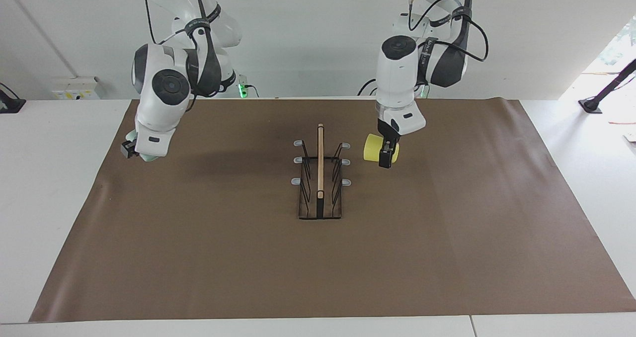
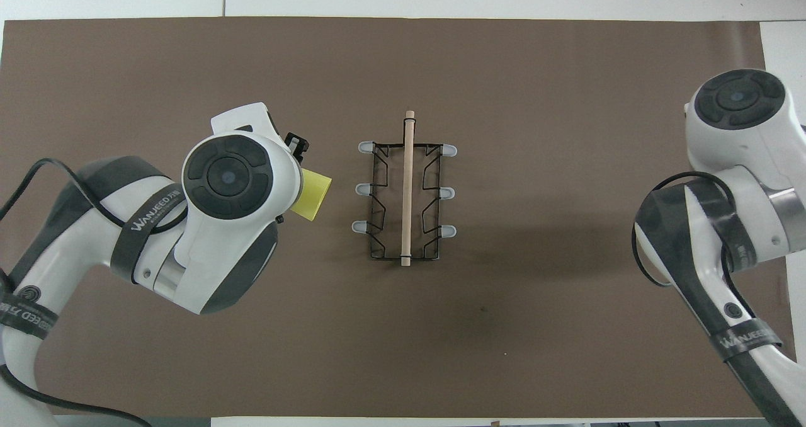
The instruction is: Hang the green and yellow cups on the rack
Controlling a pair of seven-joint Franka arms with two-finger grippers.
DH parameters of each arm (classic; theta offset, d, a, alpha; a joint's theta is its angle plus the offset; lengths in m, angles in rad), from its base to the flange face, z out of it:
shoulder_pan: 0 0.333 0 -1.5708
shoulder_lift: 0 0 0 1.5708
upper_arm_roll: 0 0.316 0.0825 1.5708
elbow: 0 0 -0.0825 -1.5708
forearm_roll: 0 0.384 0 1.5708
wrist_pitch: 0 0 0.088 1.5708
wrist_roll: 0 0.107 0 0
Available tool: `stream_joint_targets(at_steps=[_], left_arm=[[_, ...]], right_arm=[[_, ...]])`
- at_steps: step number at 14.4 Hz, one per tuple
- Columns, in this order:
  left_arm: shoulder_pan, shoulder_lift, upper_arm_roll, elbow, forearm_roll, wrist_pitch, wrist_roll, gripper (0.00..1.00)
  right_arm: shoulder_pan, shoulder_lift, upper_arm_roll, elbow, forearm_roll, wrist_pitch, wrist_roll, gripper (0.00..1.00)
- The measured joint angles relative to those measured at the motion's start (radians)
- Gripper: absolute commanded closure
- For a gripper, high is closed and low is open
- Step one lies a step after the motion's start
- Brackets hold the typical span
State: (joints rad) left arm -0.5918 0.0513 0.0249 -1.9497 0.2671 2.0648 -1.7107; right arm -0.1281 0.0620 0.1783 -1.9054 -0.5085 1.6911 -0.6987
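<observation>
A smooth yellow plastic cup (image 1: pixel 373 147) is lying on its side in the air, mouth aiming at the grey-tipped pegs of the black wire rack (image 1: pixel 320 178) mid-tabletop, the left tool (image 1: pixel 386 157) clenching it. The right tool (image 1: pixel 130 148) is gripping the mint green cup (image 1: pixel 132 137) over the mat's (image 1: pixel 198 257) edge.

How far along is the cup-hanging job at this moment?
Done: neither cup hangs yet; the rack has all pegs bare. In hand: the left gripper holds the yellow cup beside the rack; the right gripper holds the green cup over the mat's edge. Left: hanging both.
</observation>
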Motion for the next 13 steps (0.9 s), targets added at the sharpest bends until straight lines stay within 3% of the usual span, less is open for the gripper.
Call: stream_joint_targets(at_steps=[2, 5, 13], left_arm=[[-0.048, -0.018, 0.0, -0.029, 0.076, -0.017, -0.054, 1.0], [-0.126, -0.024, -0.001, -0.059, 0.178, -0.032, -0.163, 1.0], [-0.213, -0.024, -0.001, -0.073, 0.22, -0.034, -0.233, 1.0]], right_arm=[[-0.047, 0.0, -0.003, 0.056, 0.111, -0.001, -0.168, 1.0], [-0.12, -0.009, -0.005, 0.12, 0.323, -0.038, -0.267, 1.0], [-0.159, -0.148, -0.003, 0.159, 0.866, -0.218, -0.2, 1.0]])
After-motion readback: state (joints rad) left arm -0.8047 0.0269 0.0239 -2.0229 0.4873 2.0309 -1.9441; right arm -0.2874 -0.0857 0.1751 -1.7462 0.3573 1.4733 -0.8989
